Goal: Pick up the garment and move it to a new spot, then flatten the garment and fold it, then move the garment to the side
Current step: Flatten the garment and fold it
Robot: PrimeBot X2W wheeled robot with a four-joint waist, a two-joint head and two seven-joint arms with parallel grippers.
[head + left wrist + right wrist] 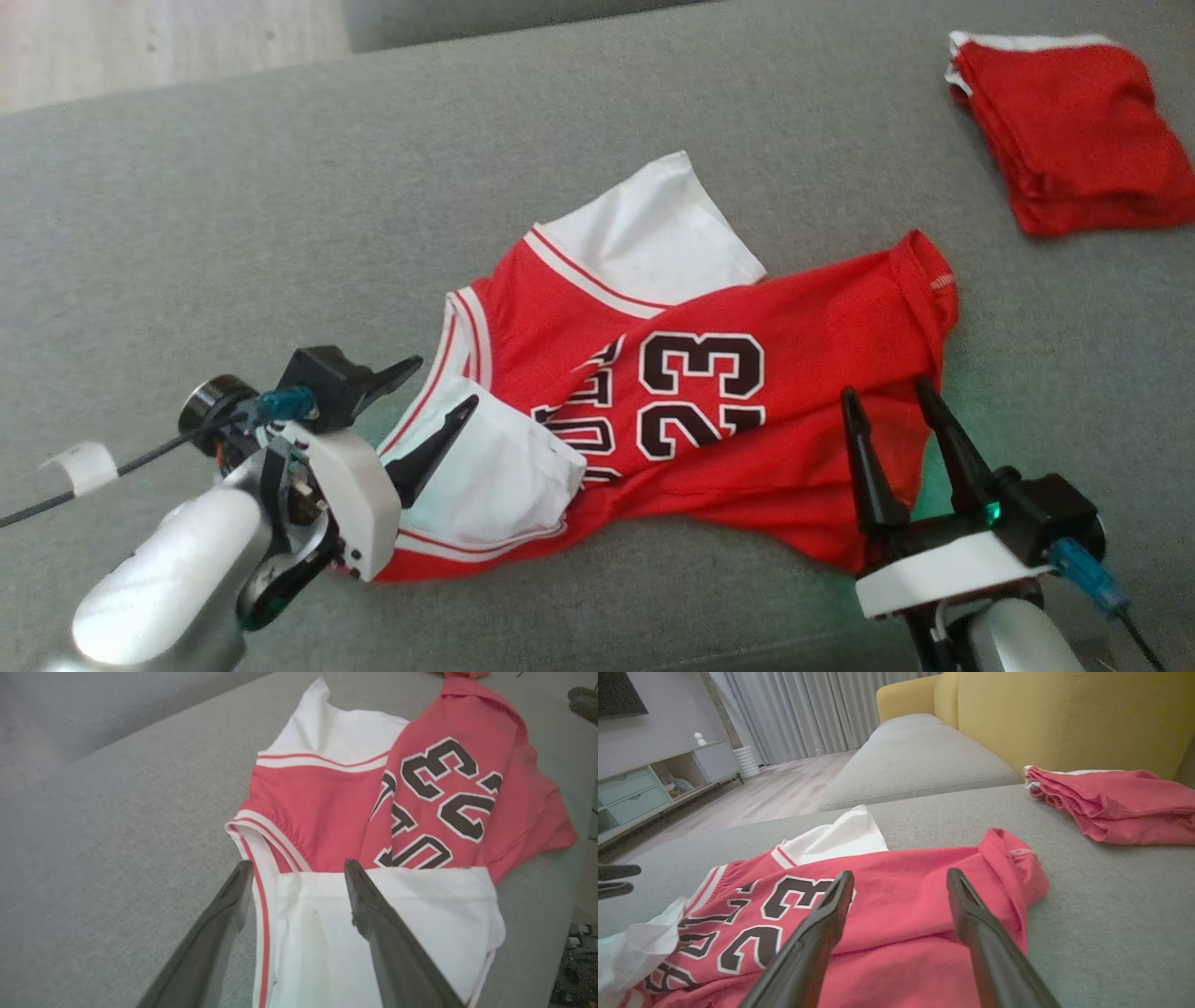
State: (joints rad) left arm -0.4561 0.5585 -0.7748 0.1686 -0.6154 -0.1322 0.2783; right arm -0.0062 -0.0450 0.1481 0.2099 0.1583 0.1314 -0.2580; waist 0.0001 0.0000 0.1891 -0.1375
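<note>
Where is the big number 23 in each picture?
Head view: the number 23 sits mid-picture on the red jersey.
Left wrist view: upper right, turned sideways.
Right wrist view: lower left.
Shared landmark: the spread-out white sleeve near it.

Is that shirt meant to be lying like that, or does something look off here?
The red jersey lies crumpled and askew on the grey cushion: its body is folded over itself, hiding part of the lettering, and one white sleeve is bunched. The folded red garment nearby looks tidy.
</note>
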